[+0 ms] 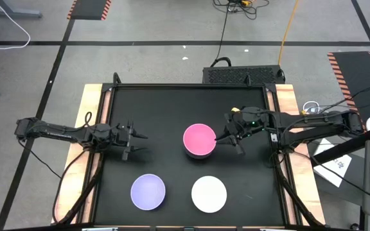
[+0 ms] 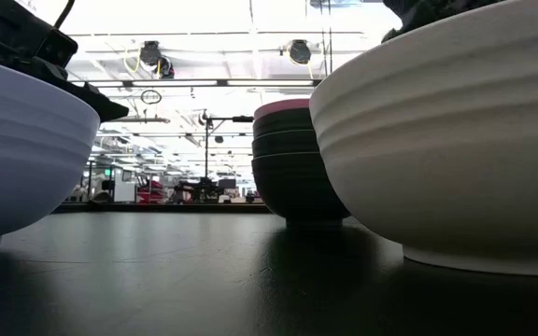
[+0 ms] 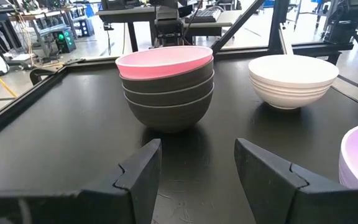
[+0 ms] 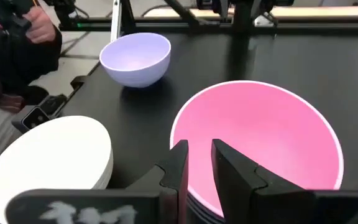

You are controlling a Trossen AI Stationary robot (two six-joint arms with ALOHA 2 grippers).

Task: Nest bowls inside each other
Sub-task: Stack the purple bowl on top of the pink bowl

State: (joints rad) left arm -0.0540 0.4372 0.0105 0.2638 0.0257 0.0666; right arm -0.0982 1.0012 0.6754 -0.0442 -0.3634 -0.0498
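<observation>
A pink bowl (image 1: 199, 138) sits nested in the top of a stack of three black bowls (image 3: 168, 99) near the middle of the black table. A lavender bowl (image 1: 148, 192) and a white bowl (image 1: 209, 194) stand apart on their bases near the front edge. My right gripper (image 4: 199, 149) hovers at the pink bowl's right rim, its fingers a narrow gap apart with nothing between them. My left gripper (image 3: 197, 149) waits open, left of the stack and pointing at it, with bare table between.
The table has a raised rim (image 1: 101, 128) on all sides. Bare black surface lies between the stack and the two front bowls. In the right wrist view a person (image 4: 17, 43) stands beyond the table's front edge. Cables (image 1: 313, 106) lie right of the table.
</observation>
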